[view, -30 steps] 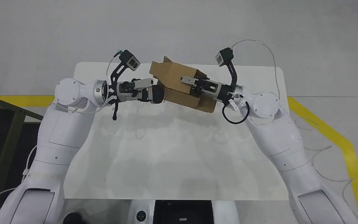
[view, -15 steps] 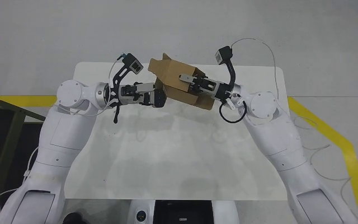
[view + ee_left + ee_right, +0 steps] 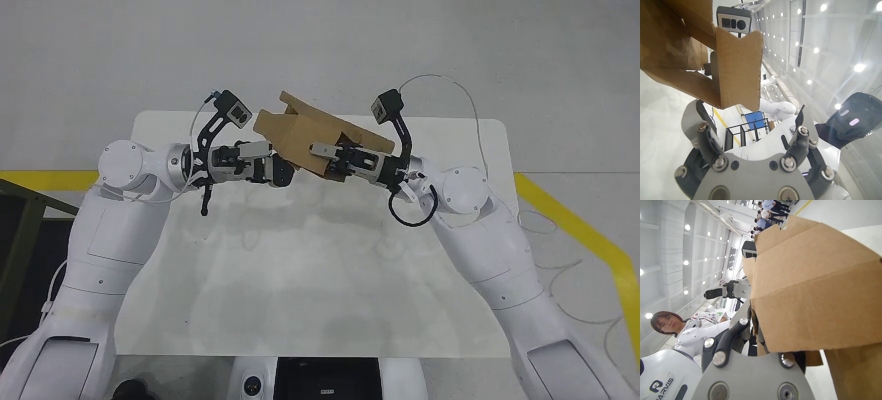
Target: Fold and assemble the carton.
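A brown cardboard carton [image 3: 305,135] hangs tilted in the air above the back of the white table [image 3: 330,290]. My right gripper [image 3: 328,158] is shut on one of its walls, with one finger on top of the panel. In the right wrist view the carton [image 3: 810,285] covers one finger of the right gripper [image 3: 753,321]. My left gripper [image 3: 287,172] stands open just beside the carton's near-left end. In the left wrist view a loose flap [image 3: 740,72] points down toward the gap of the left gripper [image 3: 751,107], and the carton's open inside [image 3: 677,41] shows behind it.
Both arms are raised over the far half of the table. Yellow floor tape [image 3: 575,230] runs along the right side, and a dark rack [image 3: 15,250] stands at the left edge.
My right gripper has carried the carton to the left and tipped it, so its end now sits just behind my left gripper's fingertips. The left arm has barely shifted.
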